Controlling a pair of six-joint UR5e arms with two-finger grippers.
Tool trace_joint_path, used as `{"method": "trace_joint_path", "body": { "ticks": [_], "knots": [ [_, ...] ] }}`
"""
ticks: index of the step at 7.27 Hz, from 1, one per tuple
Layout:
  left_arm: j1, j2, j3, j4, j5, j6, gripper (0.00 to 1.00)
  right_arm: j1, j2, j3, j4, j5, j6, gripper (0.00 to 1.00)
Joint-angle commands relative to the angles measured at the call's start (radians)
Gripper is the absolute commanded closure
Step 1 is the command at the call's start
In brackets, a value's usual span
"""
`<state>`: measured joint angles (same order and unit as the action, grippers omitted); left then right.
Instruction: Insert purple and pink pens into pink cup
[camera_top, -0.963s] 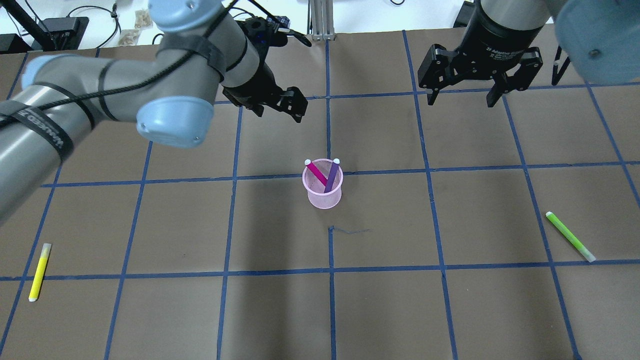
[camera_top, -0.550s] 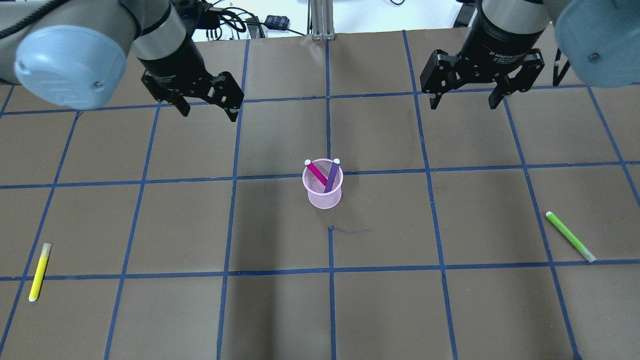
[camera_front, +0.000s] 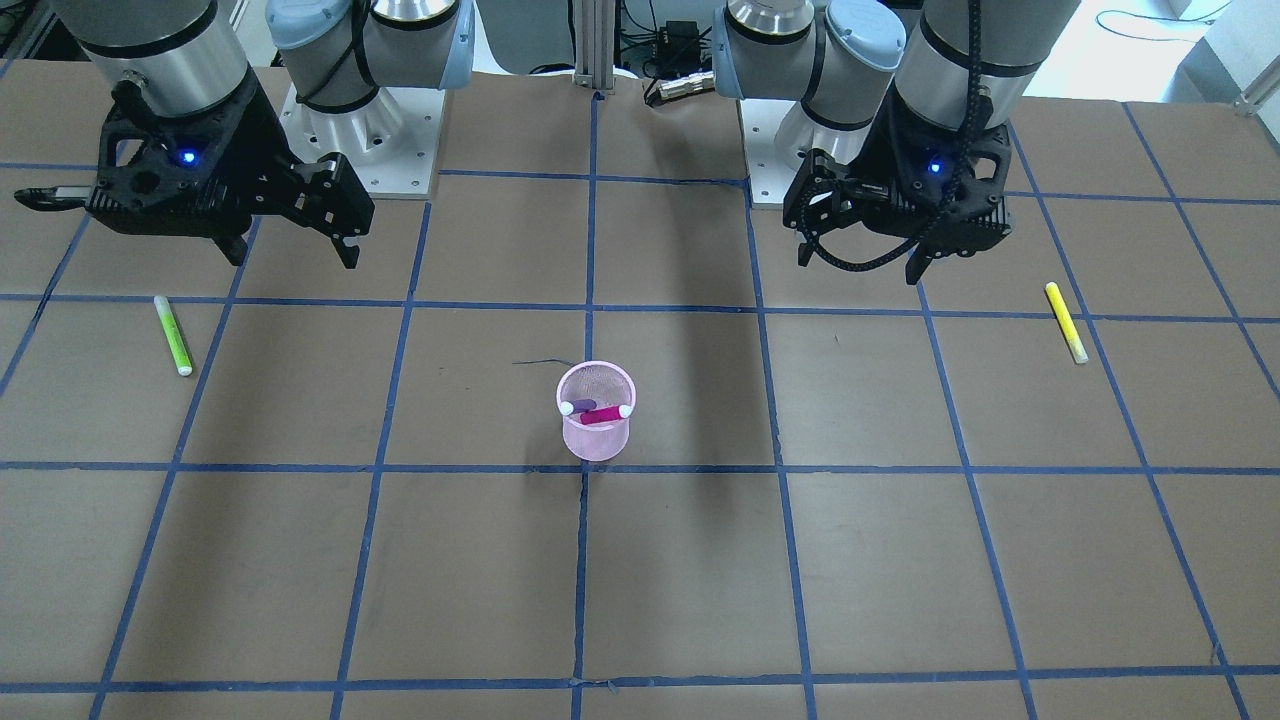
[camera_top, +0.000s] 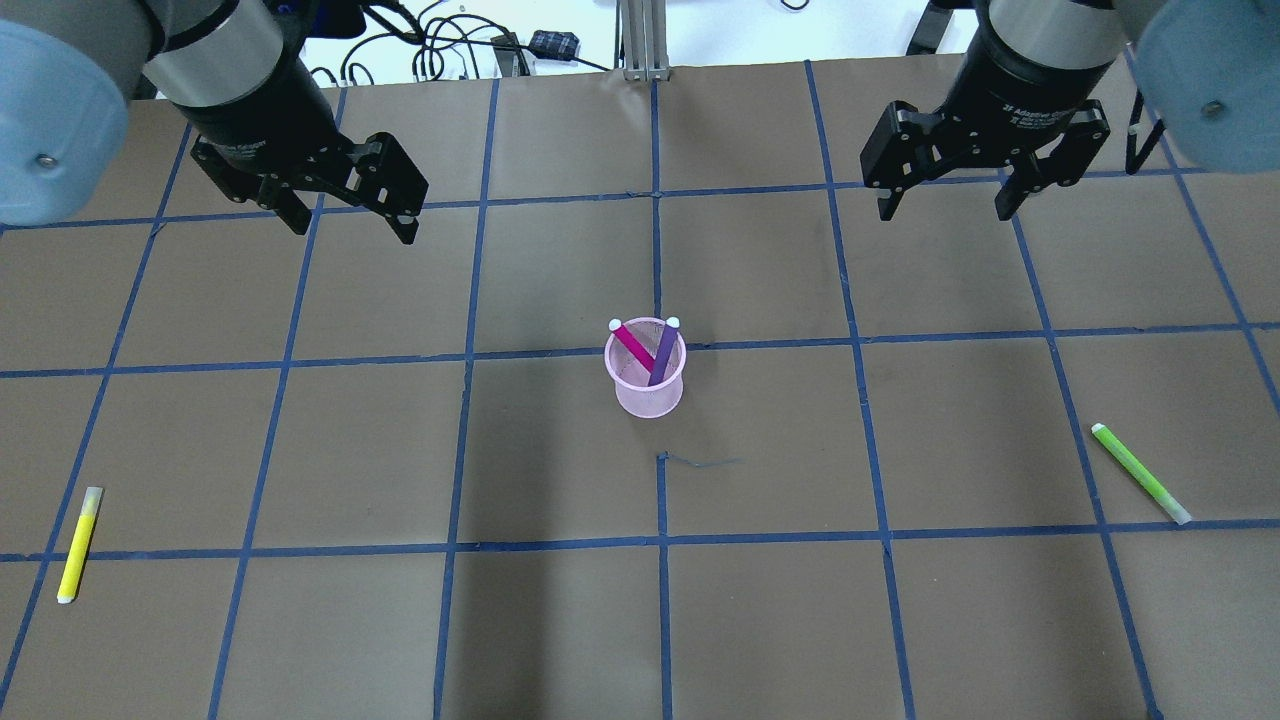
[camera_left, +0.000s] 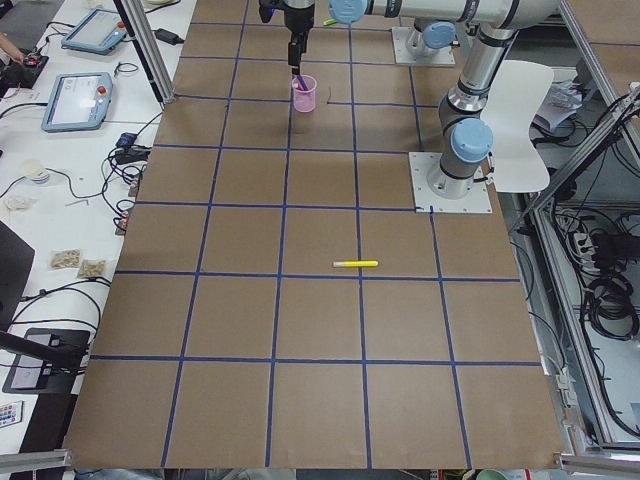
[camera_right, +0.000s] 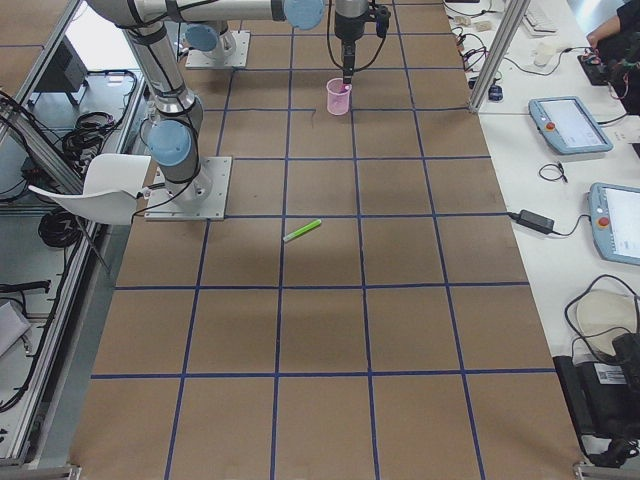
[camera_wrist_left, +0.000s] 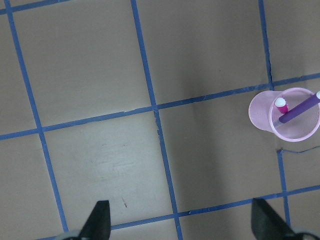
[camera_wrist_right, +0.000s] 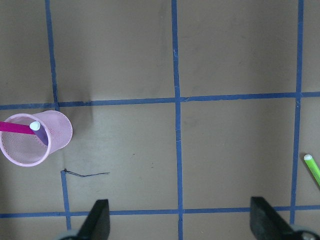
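Left hand (camera_top: 352, 228) has swung out to 10 o'clock of the pink cup (camera_top: 648, 398), released and empty. Right hand (camera_top: 945, 212) hangs at 2 o'clock, also released. You'll see the pink pen (camera_top: 632, 347) and purple pen (camera_top: 662, 357) crossed inside the cup, mid-tabletop (camera_top: 800, 620). Yellow pen (camera_top: 78, 545) lies at 8 o'clock, green pen (camera_top: 1140, 472) at 4.
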<state>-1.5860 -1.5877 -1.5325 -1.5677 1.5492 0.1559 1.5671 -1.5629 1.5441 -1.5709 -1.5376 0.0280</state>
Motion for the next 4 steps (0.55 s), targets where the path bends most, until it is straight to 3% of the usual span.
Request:
{"method": "trace_joint_path", "body": {
  "ticks": [1,4],
  "knots": [
    [0.003,0.014,-0.02,-0.006,0.034,0.007,0.0,-0.001,-0.006,-0.001,0.0,0.004,0.004,0.0],
    [0.011,0.011,-0.002,-0.006,0.016,-0.009,0.0,0.001,-0.011,-0.001,0.005,0.004,0.004,0.0]
  ]
}}
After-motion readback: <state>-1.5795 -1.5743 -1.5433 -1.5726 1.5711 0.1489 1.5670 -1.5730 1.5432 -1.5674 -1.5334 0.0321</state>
